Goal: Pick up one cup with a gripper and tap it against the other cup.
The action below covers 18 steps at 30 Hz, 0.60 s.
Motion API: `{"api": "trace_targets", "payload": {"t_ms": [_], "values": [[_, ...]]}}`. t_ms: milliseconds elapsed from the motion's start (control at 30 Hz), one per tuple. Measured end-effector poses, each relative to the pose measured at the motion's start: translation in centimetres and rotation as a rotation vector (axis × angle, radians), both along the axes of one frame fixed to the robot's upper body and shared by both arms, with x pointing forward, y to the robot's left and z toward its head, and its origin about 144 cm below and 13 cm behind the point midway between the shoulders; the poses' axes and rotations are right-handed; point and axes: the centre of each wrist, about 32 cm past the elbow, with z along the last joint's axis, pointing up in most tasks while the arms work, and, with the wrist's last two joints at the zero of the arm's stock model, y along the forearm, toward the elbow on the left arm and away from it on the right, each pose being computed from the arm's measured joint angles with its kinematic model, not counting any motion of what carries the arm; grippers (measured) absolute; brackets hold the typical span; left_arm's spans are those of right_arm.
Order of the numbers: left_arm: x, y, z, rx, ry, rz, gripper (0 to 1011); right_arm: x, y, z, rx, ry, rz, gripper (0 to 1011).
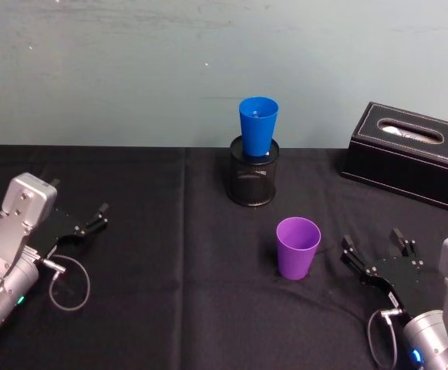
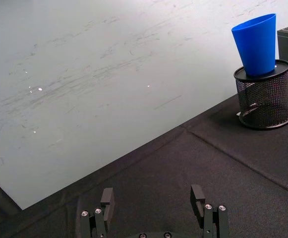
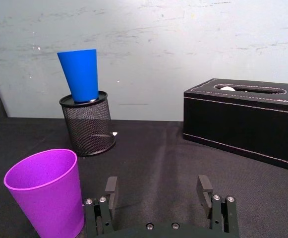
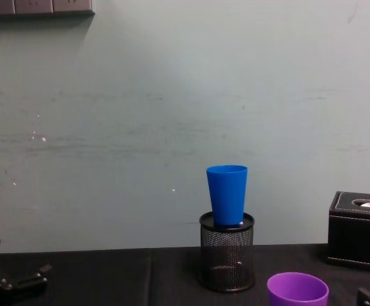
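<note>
A purple cup (image 1: 298, 247) (image 3: 47, 191) (image 4: 297, 291) stands upright on the black cloth, right of centre. Behind it a blue cup (image 1: 257, 126) (image 2: 256, 43) (image 3: 81, 74) (image 4: 227, 193) sits upright on top of an upturned black mesh pen holder (image 1: 253, 171) (image 4: 227, 252). My right gripper (image 1: 378, 252) (image 3: 157, 192) is held open above the cloth just right of the purple cup, apart from it, nothing between its fingers. My left gripper (image 1: 91, 220) (image 2: 152, 198) lies open and idle at the far left.
A black tissue box (image 1: 410, 154) (image 3: 243, 121) stands at the back right. A pale wall (image 4: 172, 115) rises behind the table's far edge. Bare black cloth (image 1: 170, 270) spreads between the two arms.
</note>
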Motion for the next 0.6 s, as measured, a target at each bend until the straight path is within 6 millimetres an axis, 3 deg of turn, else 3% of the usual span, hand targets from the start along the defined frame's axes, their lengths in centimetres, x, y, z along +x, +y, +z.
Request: {"api": "trace_targets", "payload": {"t_ms": [600], "values": [[0.0, 0.0, 0.0, 0.0, 0.0, 0.0, 1012, 0.0, 0.0, 0.0, 0.0, -0.001, 0.0, 1003]]}}
